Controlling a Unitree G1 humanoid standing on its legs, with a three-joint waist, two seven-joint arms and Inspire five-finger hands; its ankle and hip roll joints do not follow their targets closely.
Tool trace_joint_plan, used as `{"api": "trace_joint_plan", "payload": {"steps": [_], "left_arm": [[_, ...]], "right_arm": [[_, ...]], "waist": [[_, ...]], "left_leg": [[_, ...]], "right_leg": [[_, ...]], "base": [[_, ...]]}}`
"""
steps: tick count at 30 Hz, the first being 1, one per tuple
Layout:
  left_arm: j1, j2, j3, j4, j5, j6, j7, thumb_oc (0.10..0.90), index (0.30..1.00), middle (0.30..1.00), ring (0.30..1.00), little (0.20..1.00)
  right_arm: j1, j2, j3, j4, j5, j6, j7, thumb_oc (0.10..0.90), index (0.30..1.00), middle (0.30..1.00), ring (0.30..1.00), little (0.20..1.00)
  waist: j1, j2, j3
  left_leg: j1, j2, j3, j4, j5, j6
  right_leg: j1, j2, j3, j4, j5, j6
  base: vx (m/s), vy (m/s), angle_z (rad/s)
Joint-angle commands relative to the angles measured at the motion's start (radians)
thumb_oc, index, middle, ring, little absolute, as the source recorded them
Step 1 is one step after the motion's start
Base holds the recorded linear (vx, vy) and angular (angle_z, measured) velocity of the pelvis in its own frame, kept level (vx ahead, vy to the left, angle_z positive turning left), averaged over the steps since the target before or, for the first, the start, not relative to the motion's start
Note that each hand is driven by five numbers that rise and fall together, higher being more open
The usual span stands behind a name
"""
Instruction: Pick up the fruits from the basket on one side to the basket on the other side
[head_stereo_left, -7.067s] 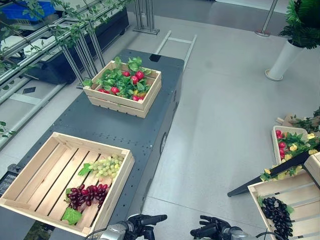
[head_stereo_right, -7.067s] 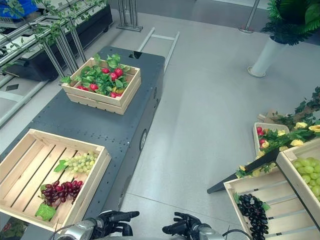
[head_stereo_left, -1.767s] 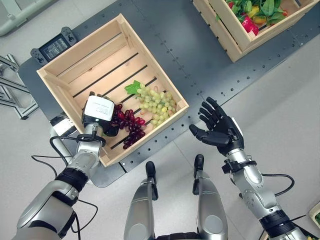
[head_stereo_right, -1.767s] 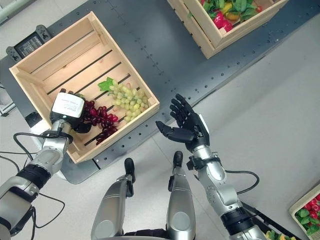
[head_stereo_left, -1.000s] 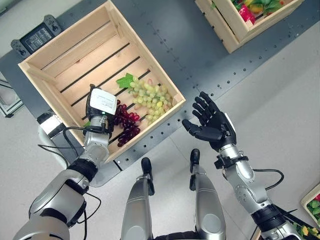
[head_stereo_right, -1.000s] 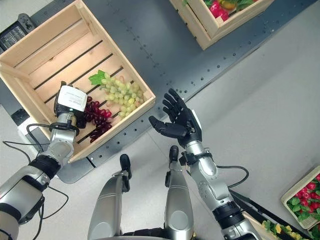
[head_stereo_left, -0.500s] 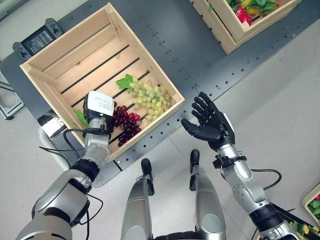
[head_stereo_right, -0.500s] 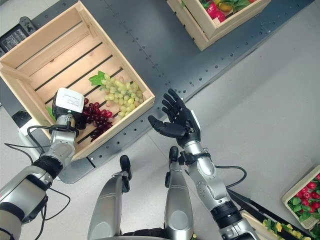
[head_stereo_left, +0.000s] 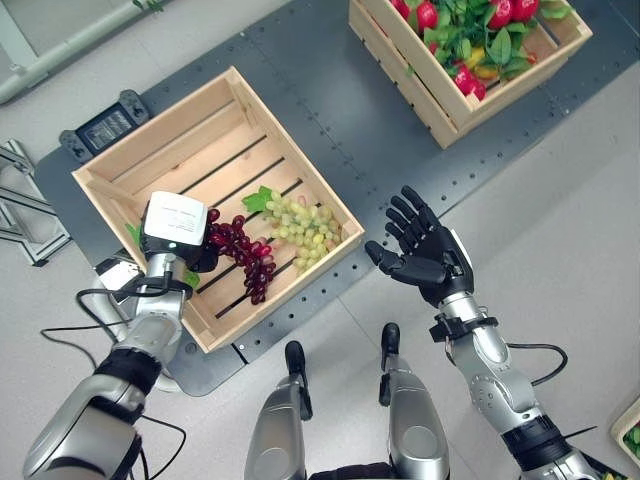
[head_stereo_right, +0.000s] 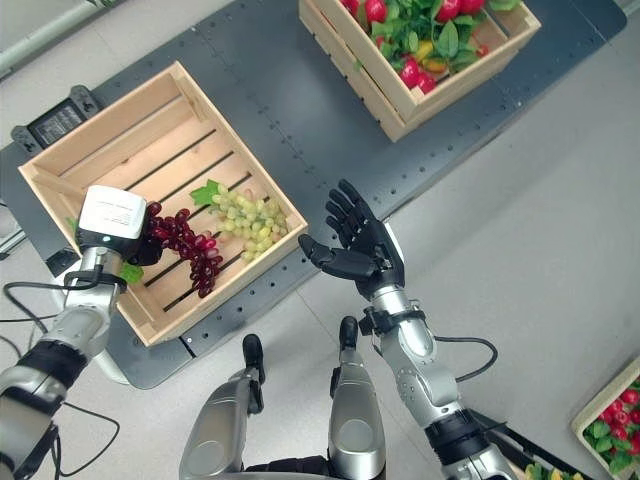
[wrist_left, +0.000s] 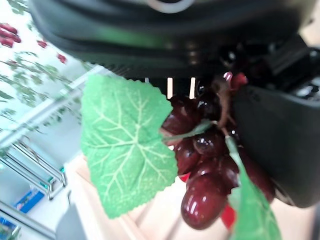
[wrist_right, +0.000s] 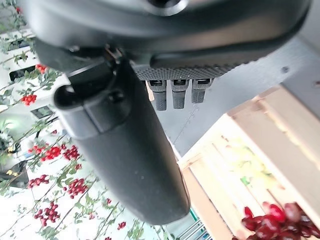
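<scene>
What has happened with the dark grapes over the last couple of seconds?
The left hand, closed on the red grapes, has lifted them: the bunch now hangs from the hand above the slats of the wooden crate, where it lay before. The green grapes stayed in the crate, and the right hand stayed open, palm sideways, beside it.

Left hand (head_stereo_left: 190, 255) reaching over the near corner of the wooden crate (head_stereo_left: 150, 150), arm bent in from the lower left, fingers curled round the stem end of the dark red grapes (head_stereo_left: 240, 255), bunch pinched against the palm. Right hand (head_stereo_left: 428, 255) held apart from the crate, just off its right corner, palm turned sideways, fingers spread and straight, thumb pointing toward the crate, forearm angled down to the lower right.
</scene>
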Motion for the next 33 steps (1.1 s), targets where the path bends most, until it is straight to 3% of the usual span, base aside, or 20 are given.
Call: {"api": "trace_joint_plan", "payload": {"steps": [1, 6, 13, 17, 24, 29, 33], "left_arm": [[-0.005, 0.052, 0.092, -0.085, 0.028, -0.008, 0.085, 0.400, 0.300, 0.300, 0.300, 0.300], [0.055, 0.047, 0.134, -0.173, 0.047, -0.039, 0.049, 0.400, 0.300, 0.300, 0.300, 0.300], [0.114, 0.054, 0.180, -0.244, 0.048, -0.106, 0.135, 0.400, 0.300, 0.300, 0.300, 0.300], [0.130, 0.070, 0.197, -0.297, 0.057, -0.136, 0.116, 0.400, 0.300, 0.300, 0.300, 0.300], [0.091, 0.099, 0.175, -0.437, 0.055, -0.171, 0.032, 0.400, 0.300, 0.300, 0.300, 0.300], [0.050, 0.092, 0.172, -0.466, 0.033, -0.188, -0.005, 0.400, 0.300, 0.300, 0.300, 0.300], [0.024, 0.078, 0.161, -0.477, 0.023, -0.190, -0.031, 0.400, 0.300, 0.300, 0.300, 0.300]], "right_arm": [[0.041, -0.009, -0.074, -0.123, -0.015, -0.053, 0.090, 0.800, 0.900, 0.900, 0.900, 0.900], [0.063, -0.005, -0.084, -0.125, -0.007, -0.037, 0.097, 0.800, 0.900, 0.900, 0.900, 0.900], [0.083, -0.020, -0.095, -0.130, -0.024, -0.025, 0.114, 0.800, 0.900, 0.900, 0.900, 0.900], [0.078, -0.053, -0.112, -0.140, -0.067, -0.017, 0.135, 0.800, 0.900, 0.900, 0.900, 0.900], [0.000, -0.195, -0.121, -0.183, 0.015, 0.127, 0.216, 0.800, 0.900, 0.900, 0.900, 0.900], [-0.036, -0.197, -0.081, -0.209, 0.062, 0.217, 0.259, 0.800, 0.900, 0.900, 0.900, 0.900], [-0.056, -0.178, -0.040, -0.210, 0.056, 0.253, 0.250, 0.800, 0.900, 0.900, 0.900, 0.900]], "waist": [[0.023, 0.070, -0.241], [0.032, 0.068, -0.286], [0.035, 0.062, -0.328], [0.042, 0.059, -0.348], [0.063, 0.036, -0.378], [0.068, 0.029, -0.406], [0.071, 0.028, -0.422]], "left_leg": [[0.066, -0.026, 0.008, -0.129, -0.031, -0.002], [0.085, -0.016, -0.001, -0.132, -0.034, -0.012], [0.120, -0.009, 0.003, -0.132, -0.055, -0.012], [0.136, -0.008, 0.004, -0.132, -0.061, -0.013], [0.171, -0.001, -0.003, -0.132, -0.068, -0.012], [0.190, -0.001, -0.011, -0.132, -0.074, -0.012], [0.200, 0.000, -0.014, -0.132, -0.079, -0.015]], "right_leg": [[-0.010, -0.004, -0.023, 0.036, -0.038, 0.044], [0.043, 0.002, -0.040, -0.003, -0.040, 0.035], [0.092, 0.003, -0.043, -0.043, -0.044, 0.032], [0.111, -0.001, -0.044, -0.055, -0.040, 0.037], [0.136, -0.004, -0.049, -0.048, -0.041, 0.049], [0.158, -0.006, -0.056, -0.052, -0.043, 0.053], [0.170, -0.006, -0.059, -0.058, -0.043, 0.055]], "base": [[0.10, -0.059, 0.12], [0.08, -0.038, 0.04], [0.06, -0.011, 0.03], [0.04, -0.017, -0.01], [0.02, -0.046, -0.02], [0.04, -0.028, -0.01], [0.02, -0.016, 0.01]]}}
